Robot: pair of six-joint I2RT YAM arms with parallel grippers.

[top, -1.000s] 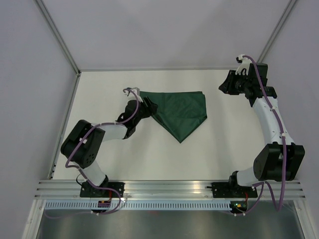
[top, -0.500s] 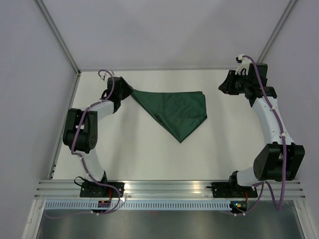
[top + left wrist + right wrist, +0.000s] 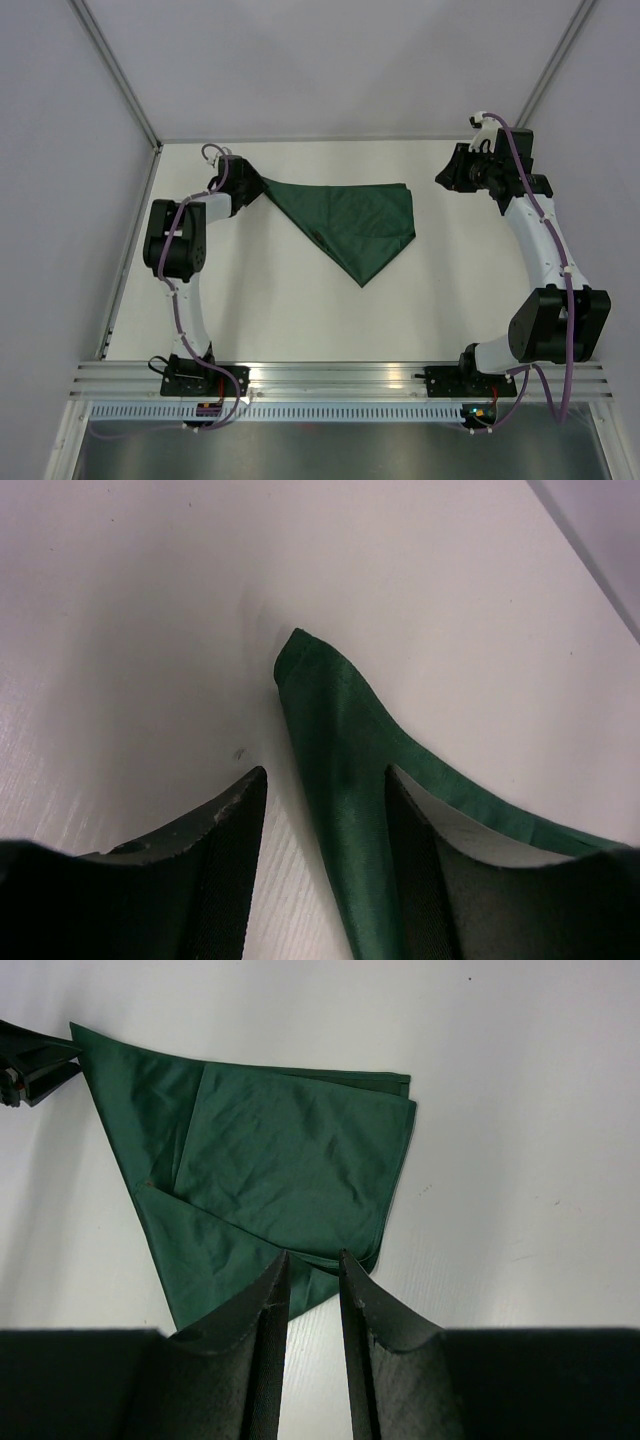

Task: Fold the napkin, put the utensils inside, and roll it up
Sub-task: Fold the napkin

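The napkin is lying folded into a rough triangle on the far middle of the tabletop, its point aiming near. The left end effector is straddling the napkin's far-left corner, jaws apart, with the cloth resting against one finger and a gap at the other. The right end effector is hovering at the far right, beyond the napkin's right edge, its jaws slightly parted around nothing.

Bright even light, soft pale shadows, overhead view sharp, wrist views blurred low down (dark foreground)
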